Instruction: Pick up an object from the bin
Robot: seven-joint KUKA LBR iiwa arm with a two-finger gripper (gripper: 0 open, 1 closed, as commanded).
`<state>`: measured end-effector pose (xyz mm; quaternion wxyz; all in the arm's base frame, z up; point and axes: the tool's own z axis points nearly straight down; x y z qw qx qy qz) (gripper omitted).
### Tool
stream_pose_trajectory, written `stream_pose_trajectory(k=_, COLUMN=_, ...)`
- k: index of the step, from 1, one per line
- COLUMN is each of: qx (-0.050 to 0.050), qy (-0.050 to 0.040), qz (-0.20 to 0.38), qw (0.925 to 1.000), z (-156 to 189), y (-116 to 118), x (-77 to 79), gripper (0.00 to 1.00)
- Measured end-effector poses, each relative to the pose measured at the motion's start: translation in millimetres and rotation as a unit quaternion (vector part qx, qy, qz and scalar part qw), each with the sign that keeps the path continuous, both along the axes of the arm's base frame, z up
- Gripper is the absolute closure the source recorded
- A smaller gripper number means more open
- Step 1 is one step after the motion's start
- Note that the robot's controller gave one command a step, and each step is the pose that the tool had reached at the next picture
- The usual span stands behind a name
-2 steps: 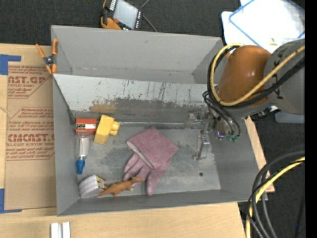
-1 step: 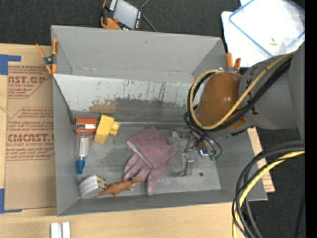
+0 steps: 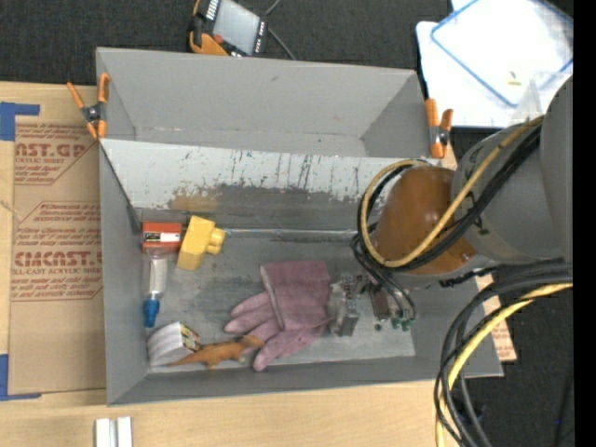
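My gripper (image 3: 345, 313) is low in the bin's front right part, its fingers at the cuff end of a pink glove (image 3: 284, 310) that lies flat with its fingers pointing left. Whether the fingers grip the cuff is not clear. An orange toy lizard (image 3: 219, 351) lies just left of the glove's fingertips near the front wall.
Along the left side lie a yellow plastic piece (image 3: 197, 241), a small orange and white box (image 3: 161, 237), a clear tube with a blue cap (image 3: 153, 291) and a white striped roll (image 3: 168, 341). The arm with its orange cover and cables covers the bin's right side.
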<state>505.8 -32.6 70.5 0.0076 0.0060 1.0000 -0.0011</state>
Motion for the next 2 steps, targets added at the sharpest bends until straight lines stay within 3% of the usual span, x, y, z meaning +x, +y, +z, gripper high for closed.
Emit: stream_pose_trajectory(k=2, qx=0.000, qy=-0.0003, qz=-0.005, qw=1.0000, z=-0.1, y=1.7, x=-0.1, gripper=1.00)
